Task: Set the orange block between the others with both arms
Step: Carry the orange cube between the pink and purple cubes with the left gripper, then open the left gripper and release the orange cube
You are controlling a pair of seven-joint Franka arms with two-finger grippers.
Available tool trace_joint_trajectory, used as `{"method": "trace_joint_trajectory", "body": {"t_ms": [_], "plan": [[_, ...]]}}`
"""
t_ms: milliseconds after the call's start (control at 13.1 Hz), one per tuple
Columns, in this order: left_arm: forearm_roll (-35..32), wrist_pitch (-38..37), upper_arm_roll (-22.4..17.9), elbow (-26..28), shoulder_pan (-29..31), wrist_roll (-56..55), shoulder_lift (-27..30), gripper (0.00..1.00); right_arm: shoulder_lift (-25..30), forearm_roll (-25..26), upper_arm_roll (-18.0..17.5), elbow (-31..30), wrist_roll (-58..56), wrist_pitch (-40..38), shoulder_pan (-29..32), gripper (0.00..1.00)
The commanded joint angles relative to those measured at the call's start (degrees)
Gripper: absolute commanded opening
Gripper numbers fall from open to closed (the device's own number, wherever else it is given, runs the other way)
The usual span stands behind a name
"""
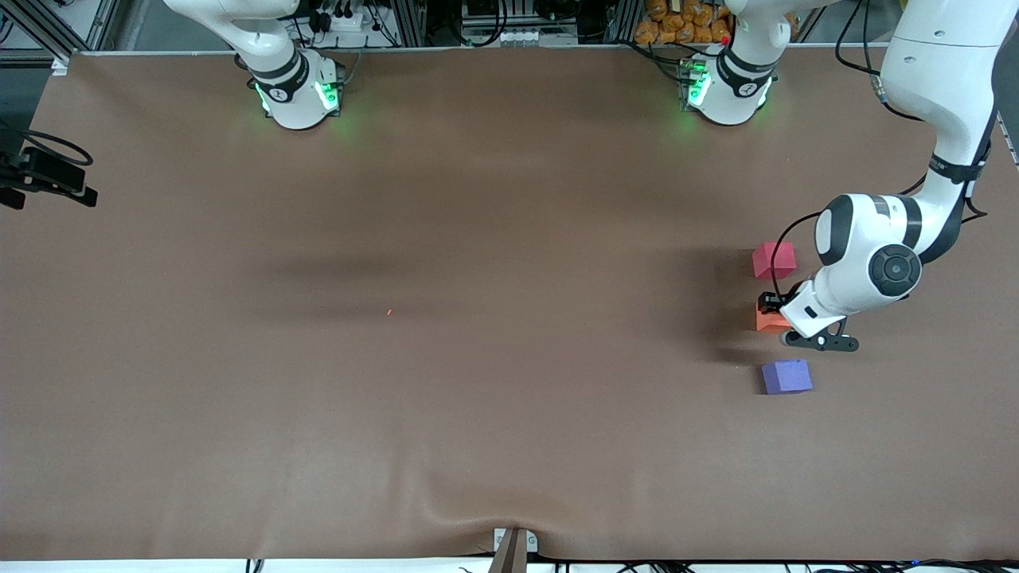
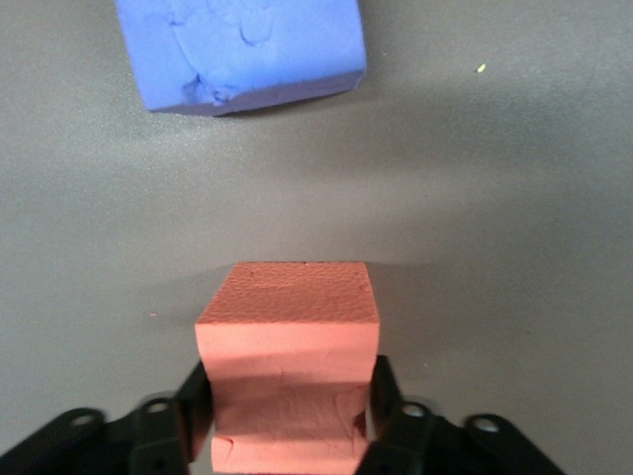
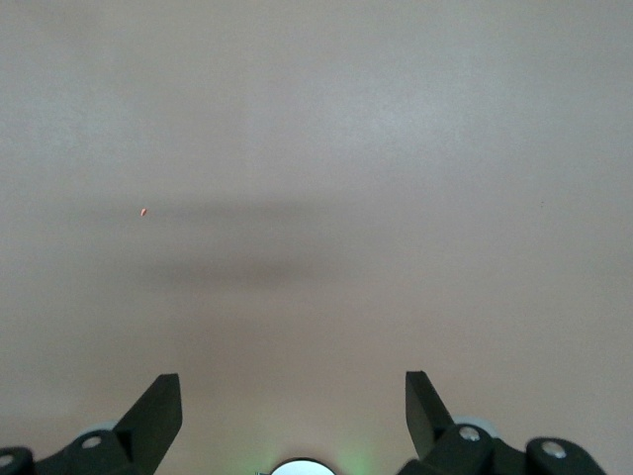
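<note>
Left wrist view shows what the front view hides: left gripper (image 2: 289,421) fingers flank the orange block (image 2: 288,341), contact not resolvable. Block sits on the table (image 1: 478,358) between the pink-red cube (image 1: 774,259) and purple-blue cube (image 1: 786,376). Left arm bent low over it. Right gripper (image 3: 294,411) spread, waiting over bare table.

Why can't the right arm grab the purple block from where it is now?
Probably too far: the purple block sits at the left arm's end of the table, and the right gripper sees only bare table.
</note>
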State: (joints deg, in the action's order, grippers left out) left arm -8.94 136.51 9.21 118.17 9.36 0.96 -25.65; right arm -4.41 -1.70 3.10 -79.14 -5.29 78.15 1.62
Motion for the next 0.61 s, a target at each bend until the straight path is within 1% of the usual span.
{"method": "trace_joint_trajectory", "body": {"t_ms": [0, 153, 230, 459, 536], "plan": [[-0.6, 0.0, 0.4, -2.6, 0.1, -1.0, 0.3, 1.00, 0.9, -0.5, -0.6, -0.3, -0.6, -0.4, 0.8, 1.00], [-0.6, -4.6, 0.9, -4.7, 0.3, -1.0, 3.2, 1.00, 0.9, -0.5, -0.6, -0.4, -0.8, -0.4, 0.8, 1.00], [-0.5, -7.9, 1.8, -6.6, 0.3, -1.0, 4.9, 1.00, 0.8, -0.5, -0.6, -0.4, -1.0, -0.4, 0.8, 1.00], [0.1, -20.6, 3.9, -16.8, 0.3, -1.3, 8.2, 1.00, 0.8, -0.6, -0.6, -0.4, -1.0, -0.4, 0.9, 1.00], [0.5, -23.1, 4.3, -19.1, 0.5, -1.4, 9.9, 1.00, 0.8, -0.7, -0.6, -0.4, -1.0, -0.5, 0.9, 1.00]]}}
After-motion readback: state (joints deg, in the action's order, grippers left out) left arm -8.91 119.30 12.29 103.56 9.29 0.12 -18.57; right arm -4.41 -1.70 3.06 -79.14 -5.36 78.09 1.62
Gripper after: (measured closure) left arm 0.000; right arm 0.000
